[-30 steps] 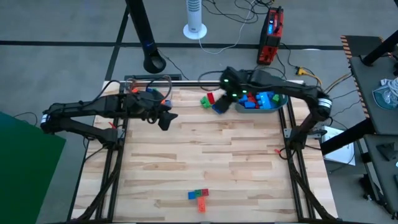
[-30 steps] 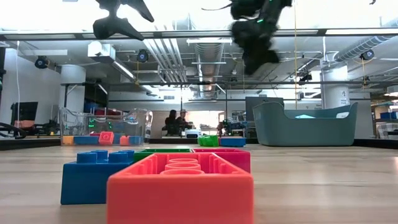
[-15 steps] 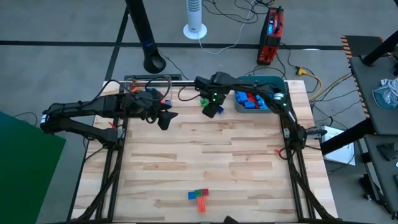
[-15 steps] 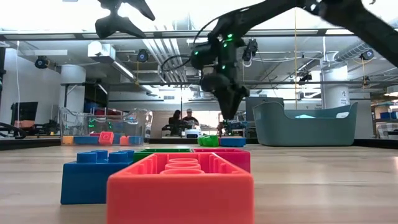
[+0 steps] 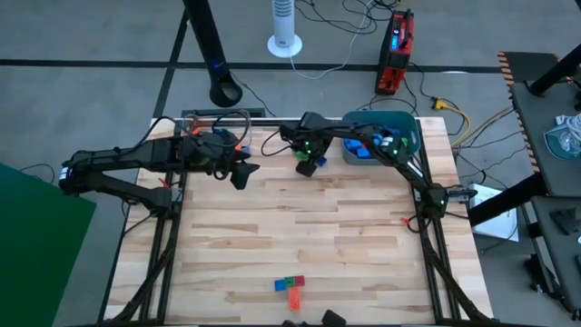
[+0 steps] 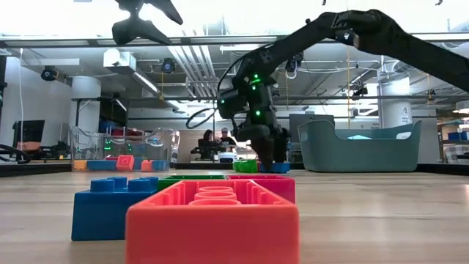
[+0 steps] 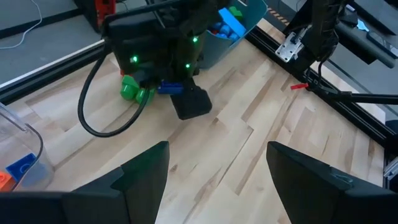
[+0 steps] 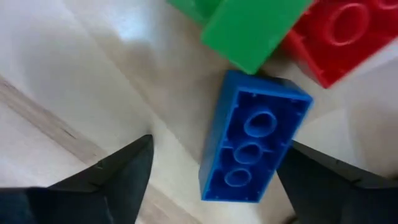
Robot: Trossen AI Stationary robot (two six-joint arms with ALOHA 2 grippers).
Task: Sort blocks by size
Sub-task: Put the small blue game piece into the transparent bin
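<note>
A chunky blue plastic brick, lying on its side with its hollow underside and three round sockets showing, sits on the pale wooden slatted table between the two dark fingers of the right gripper. The fingers are spread wide, one on each long side of the brick, and neither touches it; the gripper holds nothing. One end of the blue brick touches a green plastic brick, and a red studded brick lies just beside both.

From above, this right gripper is down over that small cluster near the table's far edge, just beside the teal plastic tub, which holds more blue and red bricks. In the level view the gripper reaches down to table height at the green and blue bricks far back.

The left gripper hangs above the far left part of the table, well apart from the cluster, its fingers wide apart and empty, as the left wrist view shows. Near it a clear plastic box holds small blue and orange bricks.

At the near edge lies another group: a blue, a green, a red and an orange brick touching one another. The level view shows the big orange one nearest, with the blue brick just beside it.
</note>
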